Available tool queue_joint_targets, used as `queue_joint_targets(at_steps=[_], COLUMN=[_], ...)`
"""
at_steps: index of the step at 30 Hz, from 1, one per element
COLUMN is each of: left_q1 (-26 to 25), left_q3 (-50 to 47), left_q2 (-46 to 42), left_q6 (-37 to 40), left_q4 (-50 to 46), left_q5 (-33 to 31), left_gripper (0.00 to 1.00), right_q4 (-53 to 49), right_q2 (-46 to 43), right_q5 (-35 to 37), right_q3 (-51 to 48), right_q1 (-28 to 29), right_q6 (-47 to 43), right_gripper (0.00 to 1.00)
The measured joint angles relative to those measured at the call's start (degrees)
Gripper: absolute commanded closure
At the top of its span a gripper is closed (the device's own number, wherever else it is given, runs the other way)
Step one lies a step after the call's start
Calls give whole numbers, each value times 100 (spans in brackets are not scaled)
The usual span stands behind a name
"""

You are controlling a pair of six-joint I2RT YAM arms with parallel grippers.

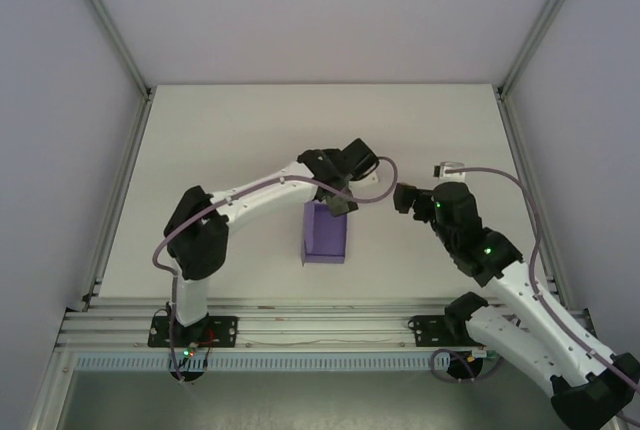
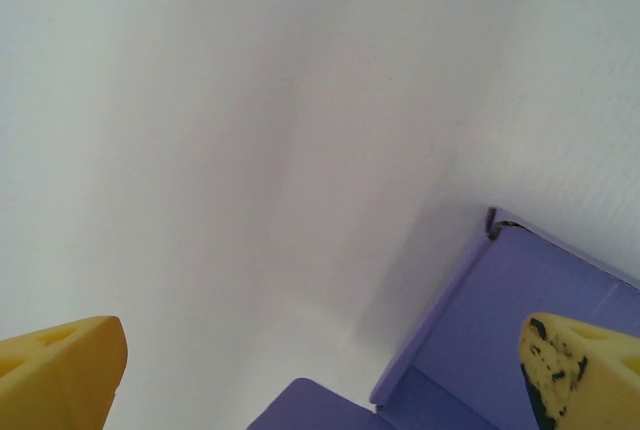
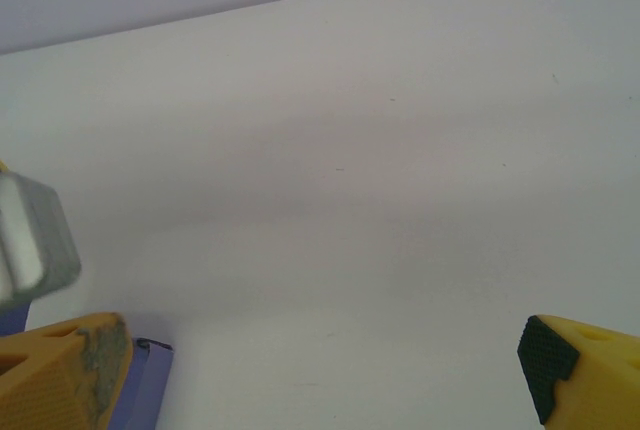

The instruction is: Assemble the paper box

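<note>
The purple paper box [image 1: 326, 234] stands folded on the white table [image 1: 230, 140] at the middle, with raised walls and an open top. My left gripper [image 1: 337, 202] hovers at its far end, open, with nothing between the yellow fingertips [image 2: 62, 370]. In the left wrist view the left gripper [image 2: 320, 380] looks down on a box corner [image 2: 520, 320] and a loose flap [image 2: 310, 408]. My right gripper [image 1: 404, 198] is to the right of the box, apart from it and open. In the right wrist view the right gripper [image 3: 320, 375] is over bare table, with a box edge [image 3: 146, 386] at the lower left.
A small white part [image 1: 449, 167] is mounted on the wrist of the right arm. Aluminium frame posts [image 1: 527, 150] and white walls bound the table on both sides. A grey blurred piece of the left arm [image 3: 30, 238] shows at the left edge of the right wrist view.
</note>
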Motion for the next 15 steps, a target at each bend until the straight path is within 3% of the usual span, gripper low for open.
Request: queue_joint_targets(at_steps=[8,15], left_q1=[520,1335], left_q3=[-496,-2500], left_q2=[-1408,-3578], left_q6=[-1331,-3386], left_q4=[824,1491], left_q5=[101,-98], left_gripper=[0,0], right_q4=[162,271], right_q2=[713,2857], right_q5=[-754,-2577], right_q3=[2,702], right_q1=[0,11], right_q6=[-890,-2763], right_gripper=[0,6])
